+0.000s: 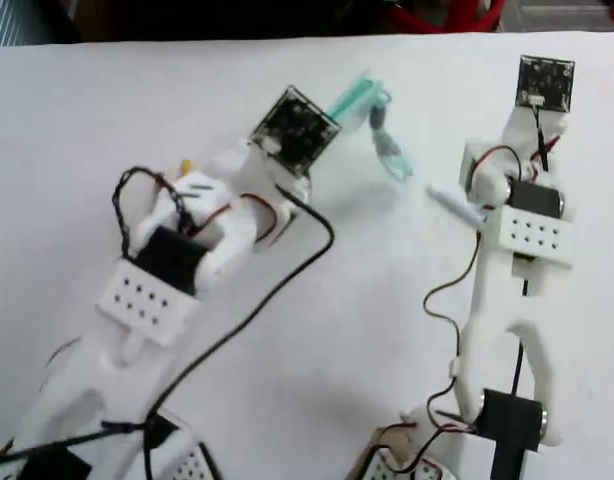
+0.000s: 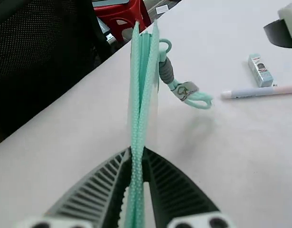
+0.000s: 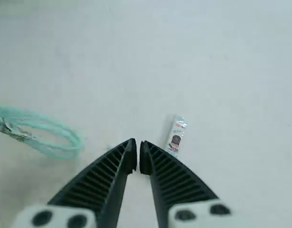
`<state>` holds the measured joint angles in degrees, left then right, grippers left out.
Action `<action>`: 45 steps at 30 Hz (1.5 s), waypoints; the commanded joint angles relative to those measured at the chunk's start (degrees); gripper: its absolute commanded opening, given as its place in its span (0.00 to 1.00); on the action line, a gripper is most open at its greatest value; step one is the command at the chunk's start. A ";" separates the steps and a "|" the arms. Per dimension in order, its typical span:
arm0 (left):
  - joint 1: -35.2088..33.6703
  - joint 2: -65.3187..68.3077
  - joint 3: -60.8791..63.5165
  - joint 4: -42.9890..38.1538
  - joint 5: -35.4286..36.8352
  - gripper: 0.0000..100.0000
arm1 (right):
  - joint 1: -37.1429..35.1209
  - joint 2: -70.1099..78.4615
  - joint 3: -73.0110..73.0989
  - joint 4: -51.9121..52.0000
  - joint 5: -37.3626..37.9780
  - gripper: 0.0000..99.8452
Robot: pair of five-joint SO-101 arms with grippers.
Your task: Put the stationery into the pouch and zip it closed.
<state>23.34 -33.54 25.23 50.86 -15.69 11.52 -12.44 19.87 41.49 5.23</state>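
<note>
My left gripper (image 2: 136,154) is clamped tight on the rim of the mint pouch (image 2: 142,80), held edge-on over the white table (image 2: 222,161). The pouch's strap loop (image 2: 198,100) lies beside it. Farther right lie a pen (image 2: 260,91) and a small packet (image 2: 260,70). My right gripper (image 3: 138,153) hangs just beside that packet, pinched together on nothing.
</note>
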 commanded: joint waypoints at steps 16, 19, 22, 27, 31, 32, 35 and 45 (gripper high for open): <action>10.15 -23.16 -0.70 7.21 4.31 0.02 | -17.89 11.56 -15.82 16.22 -15.65 0.02; 9.98 -22.99 -0.18 7.56 4.31 0.02 | -18.15 6.90 -17.05 20.18 -17.58 0.02; 9.54 -23.16 1.23 7.03 4.40 0.02 | -19.38 0.40 -16.97 22.02 -17.58 0.02; 9.80 -23.25 4.40 4.84 4.66 0.02 | -20.88 -9.45 -16.88 21.85 -17.49 0.02; 9.80 -23.25 4.40 4.92 4.66 0.02 | -20.35 -12.88 -16.88 21.05 -17.41 0.02; 9.80 -23.25 4.13 4.92 4.66 0.02 | -19.12 -13.23 -16.88 20.88 -17.41 0.02; 9.45 -23.25 2.46 5.27 4.57 0.02 | -16.31 -14.29 -17.41 21.14 -15.21 0.06; 9.89 -23.25 2.90 4.75 6.42 0.02 | -11.82 -24.75 -20.75 19.21 -6.24 0.14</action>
<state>32.48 -55.60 30.15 57.80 -11.03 -2.55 -36.79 2.20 63.38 -2.15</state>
